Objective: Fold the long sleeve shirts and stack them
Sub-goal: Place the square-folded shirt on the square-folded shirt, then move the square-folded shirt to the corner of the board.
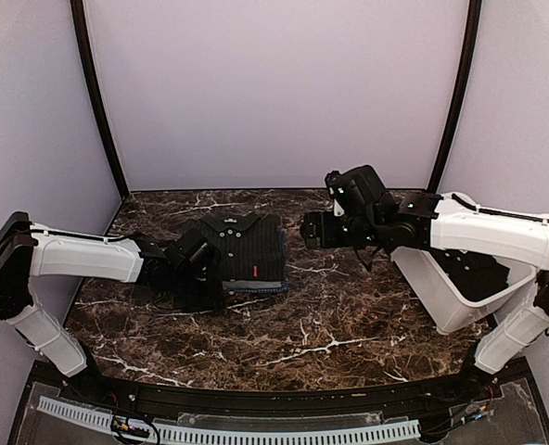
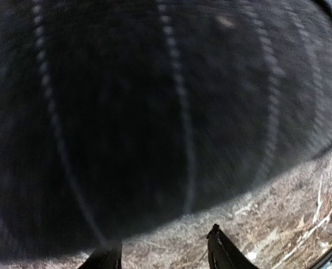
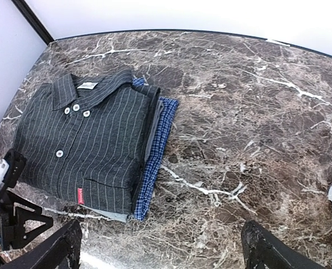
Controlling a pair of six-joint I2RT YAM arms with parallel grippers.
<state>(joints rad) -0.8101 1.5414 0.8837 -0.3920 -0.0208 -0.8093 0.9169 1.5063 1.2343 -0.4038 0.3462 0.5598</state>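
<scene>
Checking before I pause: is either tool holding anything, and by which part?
Nothing held: right tool open above the table; left tool open beside the pinstriped shirt, only table between its tips.

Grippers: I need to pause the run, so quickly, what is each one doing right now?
Left gripper: open, nothing between its fingers, at the edge of the folded shirts.
Right gripper: wide open, empty.

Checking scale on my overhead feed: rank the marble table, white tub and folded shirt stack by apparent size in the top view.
Largest: marble table.
Then the white tub, though partly covered.
Smallest: folded shirt stack; the gap between those two is modest.
</scene>
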